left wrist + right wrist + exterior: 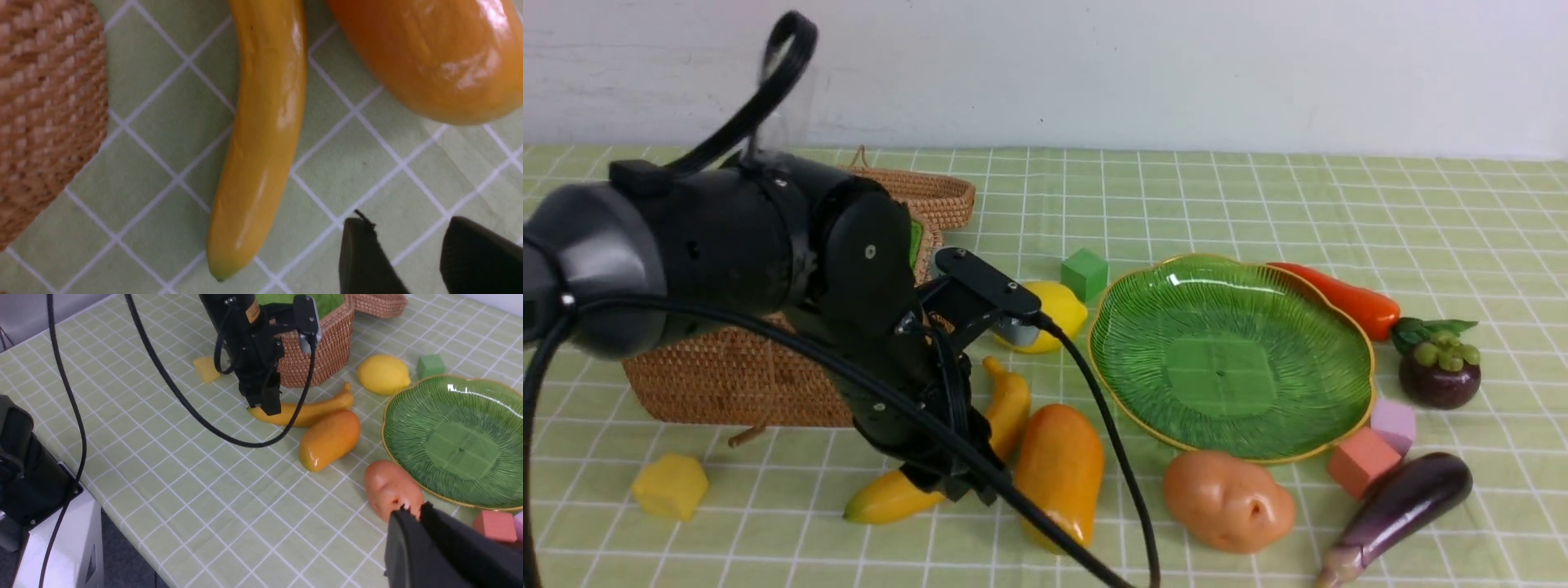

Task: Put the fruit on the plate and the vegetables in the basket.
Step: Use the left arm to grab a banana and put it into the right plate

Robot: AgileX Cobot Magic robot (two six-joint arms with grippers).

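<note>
My left gripper (964, 482) (406, 228) (265, 404) hangs low over the banana's tip, open, only cloth between its fingers. The banana (1009, 408) (261, 134) lies beside the mango (1058, 469) (425, 53), in front of the woven basket (735, 384) (331, 343). The lemon (1058, 314) rests left of the green plate (1233, 359) (449, 437), which holds nothing. A mangosteen (1439, 376) and a red-orange pepper (1347, 298) sit right of the plate. The potato (1229, 502) (388, 488) and eggplant (1405, 502) lie in front. My right gripper (412, 509) hovers shut high up, away from the potato.
Foam blocks dot the cloth: yellow (670, 486), green (1085, 273), pink-red (1360, 461), lilac (1395, 423). The left arm's black cable (1111, 457) loops over the mango. The basket's lid (931, 196) lies open behind it. The table's near edge (135, 539) borders a white base.
</note>
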